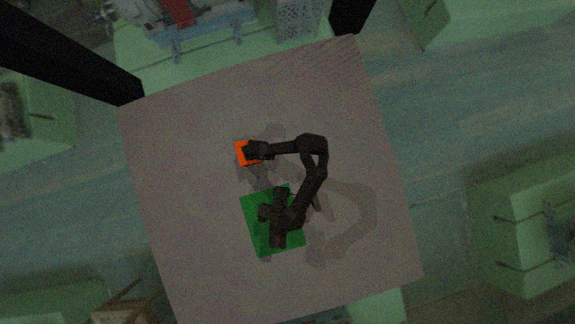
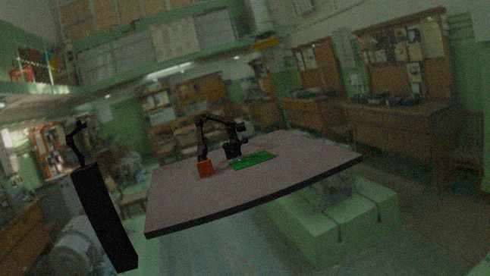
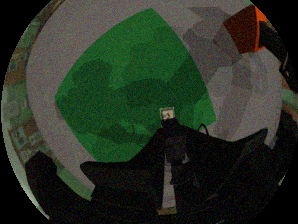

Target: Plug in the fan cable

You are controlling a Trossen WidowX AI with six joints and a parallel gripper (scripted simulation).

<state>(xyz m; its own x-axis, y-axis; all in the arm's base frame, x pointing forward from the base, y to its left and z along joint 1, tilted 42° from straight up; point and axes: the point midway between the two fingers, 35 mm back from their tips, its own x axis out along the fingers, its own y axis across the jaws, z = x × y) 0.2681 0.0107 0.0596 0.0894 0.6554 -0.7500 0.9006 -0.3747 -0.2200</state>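
The green board (image 1: 255, 224) (image 2: 254, 159) (image 3: 130, 50) lies flat on the table. A small pale header (image 3: 167, 113) (image 2: 239, 160) stands near one edge of it. My gripper (image 3: 170, 130) (image 2: 233, 158) points down over that edge, shut on the dark plug (image 3: 175, 148). In the wrist view the plug's front end overlaps the near side of the header; I cannot tell how far down it sits. A thin dark cable (image 3: 203, 128) loops out beside the right finger. In the top view the arm hides the header, plug and fingertips.
An orange block (image 1: 240, 157) (image 2: 205, 169) (image 3: 243, 31) stands beside the board, with the arm's base on it. The arm bends over the table (image 1: 187, 178) (image 2: 190, 193). A black post (image 2: 102, 216) with another small dark arm (image 2: 74, 142) stands off the table.
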